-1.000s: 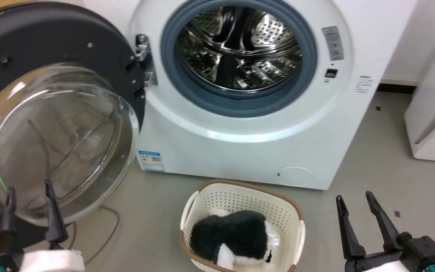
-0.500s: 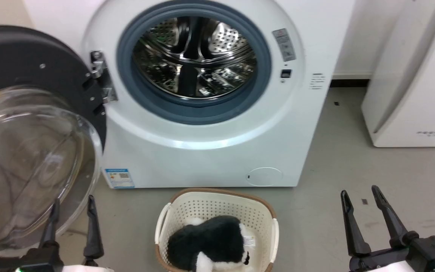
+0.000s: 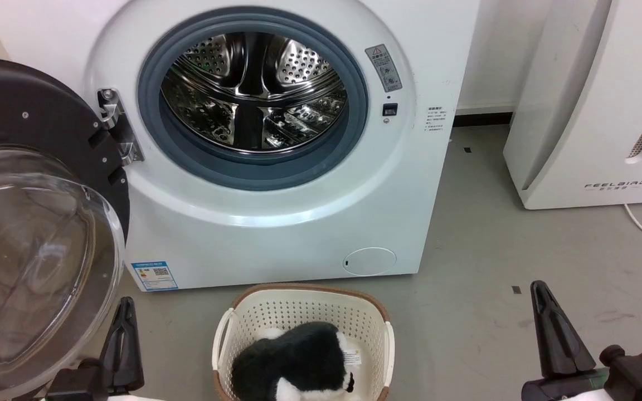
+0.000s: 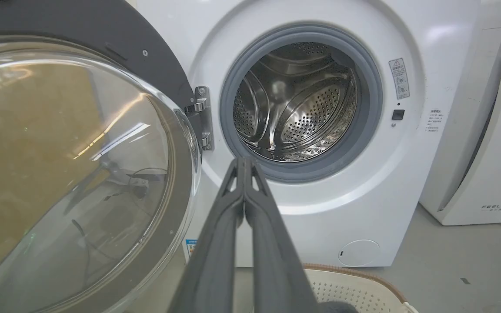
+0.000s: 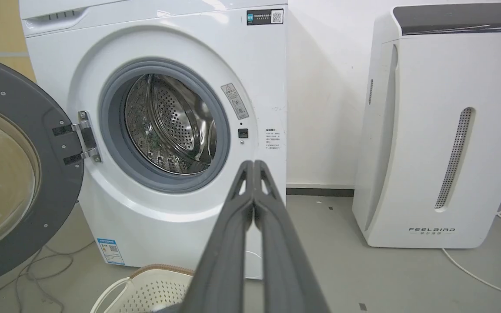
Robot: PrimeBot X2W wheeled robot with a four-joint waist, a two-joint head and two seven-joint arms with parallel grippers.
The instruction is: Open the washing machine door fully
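One basket [image 3: 276,311] holding one plush toy [image 3: 293,356] sits before the washer [image 3: 276,223], with one white appliance [image 3: 577,111] to the right. The door [image 3: 31,106] hangs swung out at the washer's left, its glass just left of the left gripper [image 3: 125,312] and well apart from the right gripper [image 3: 541,301]. Both grippers are closed on nothing.

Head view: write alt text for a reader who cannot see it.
A white washing machine stands with its round glass door swung open to the left, drum empty. A basket holding a plush toy sits before it, between the shut left tool and right tool.
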